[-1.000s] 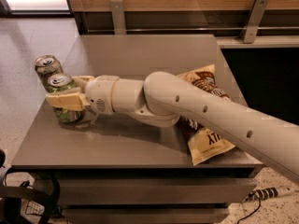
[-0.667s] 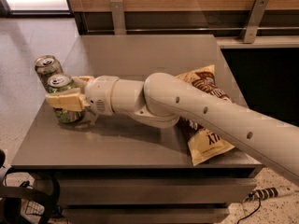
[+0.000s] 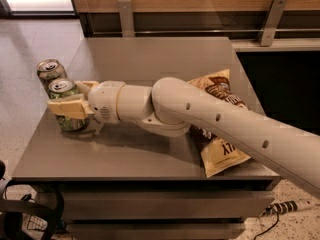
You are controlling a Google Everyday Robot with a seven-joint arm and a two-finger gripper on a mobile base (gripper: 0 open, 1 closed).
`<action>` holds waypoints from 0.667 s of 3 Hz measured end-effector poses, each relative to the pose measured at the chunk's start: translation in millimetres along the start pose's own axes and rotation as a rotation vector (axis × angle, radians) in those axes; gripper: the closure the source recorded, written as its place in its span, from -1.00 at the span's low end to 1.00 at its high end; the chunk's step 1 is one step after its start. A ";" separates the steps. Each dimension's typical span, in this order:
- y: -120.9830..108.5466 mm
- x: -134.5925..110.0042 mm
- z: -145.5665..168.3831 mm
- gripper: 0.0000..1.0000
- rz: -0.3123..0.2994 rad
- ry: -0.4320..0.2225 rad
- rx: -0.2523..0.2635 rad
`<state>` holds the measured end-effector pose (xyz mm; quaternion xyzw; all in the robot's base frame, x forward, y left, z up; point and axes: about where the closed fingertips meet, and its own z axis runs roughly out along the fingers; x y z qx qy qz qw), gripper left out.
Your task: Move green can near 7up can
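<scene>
The gripper (image 3: 65,97) is opening around the green can (image 3: 62,88), with one finger on each side of it. The can stands upright on the table (image 3: 150,59). The 7up can (image 3: 50,70) stands just beside the gripper, on its far side. A chip bag (image 3: 222,156) lies well away from the gripper, under the arm.

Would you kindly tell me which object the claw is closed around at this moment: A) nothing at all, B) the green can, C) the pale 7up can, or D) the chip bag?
A: the claw is opening, with a finger on each side of the green can, which stands just in front of the 7up can; the chip bag lies under the arm, away from the claw.
</scene>
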<state>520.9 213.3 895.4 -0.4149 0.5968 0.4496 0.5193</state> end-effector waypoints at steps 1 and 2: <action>1.6 -0.4 1.3 -0.72 -0.001 0.000 -0.003; 3.2 -0.8 2.5 -1.00 -0.002 0.000 -0.006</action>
